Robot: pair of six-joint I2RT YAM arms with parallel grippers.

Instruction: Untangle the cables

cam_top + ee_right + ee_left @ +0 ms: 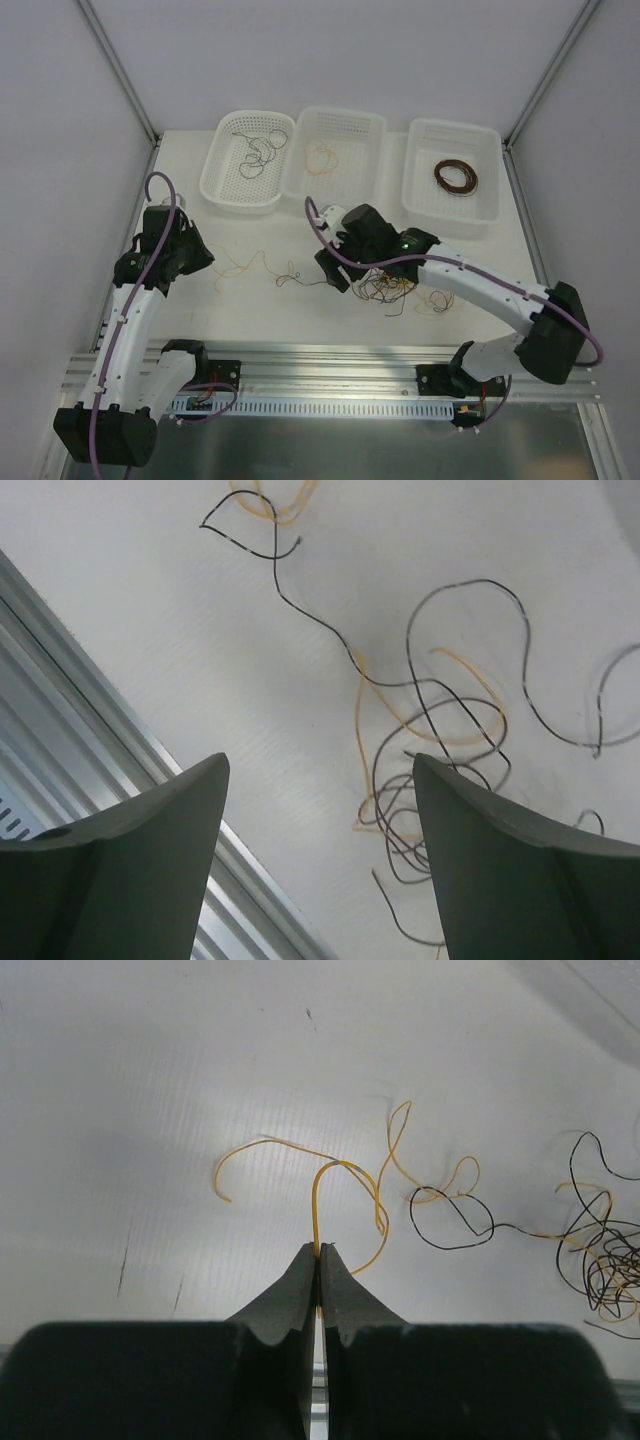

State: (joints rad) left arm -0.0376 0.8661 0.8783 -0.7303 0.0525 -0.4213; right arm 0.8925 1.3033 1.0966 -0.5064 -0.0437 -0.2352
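The cables lie on the white table as thin black, yellow and brown wires. A loose tangle (390,288) sits under the right arm, and a yellow wire (245,265) trails left from it. My left gripper (320,1250) is shut on that yellow wire (340,1165), which loops up from the fingertips; a black wire (450,1225) crosses it to the right. In the top view the left gripper (200,255) is at the wire's left end. My right gripper (320,765) hangs open above the tangle (430,780), nothing between its fingers (190,810).
Three white baskets stand at the back: the left one (215,185) holds a black wire, the middle one (300,180) an orange wire, the right one (420,200) a wound dark-brown ring (455,177). An aluminium rail (330,360) runs along the near edge.
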